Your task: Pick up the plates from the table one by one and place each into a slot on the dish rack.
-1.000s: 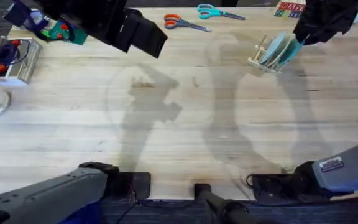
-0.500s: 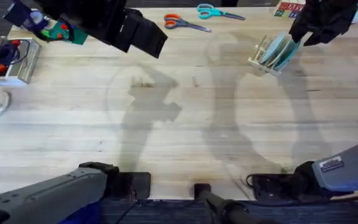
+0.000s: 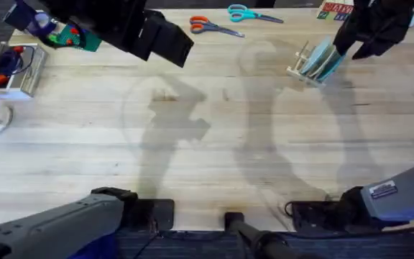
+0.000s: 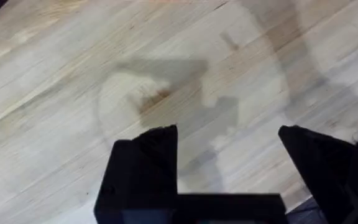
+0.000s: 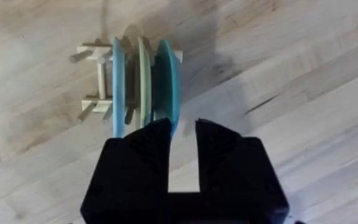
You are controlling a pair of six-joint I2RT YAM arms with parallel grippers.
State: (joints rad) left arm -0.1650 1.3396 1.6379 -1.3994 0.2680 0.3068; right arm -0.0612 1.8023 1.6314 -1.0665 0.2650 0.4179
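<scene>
Three thin round plates [image 5: 143, 74] stand edgewise in the wooden dowel dish rack [image 5: 99, 81]; both arms' black fingers gape empty.

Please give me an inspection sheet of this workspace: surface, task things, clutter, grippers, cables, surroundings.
Surface: wood-plank table, bare in the middle, arm shadows on it.
Job's things: dish rack holds three plates on edge: pale blue plate, cream plate, teal plate.
Clutter: two scissors, toys at far left.
Grippers: left gripper jaws open, empty; right gripper jaws slightly apart, holding nothing, beside the teal plate.
Cables: black ones by the arm bases and at far left.
Surroundings: dark floor beyond the table's edges.
</scene>
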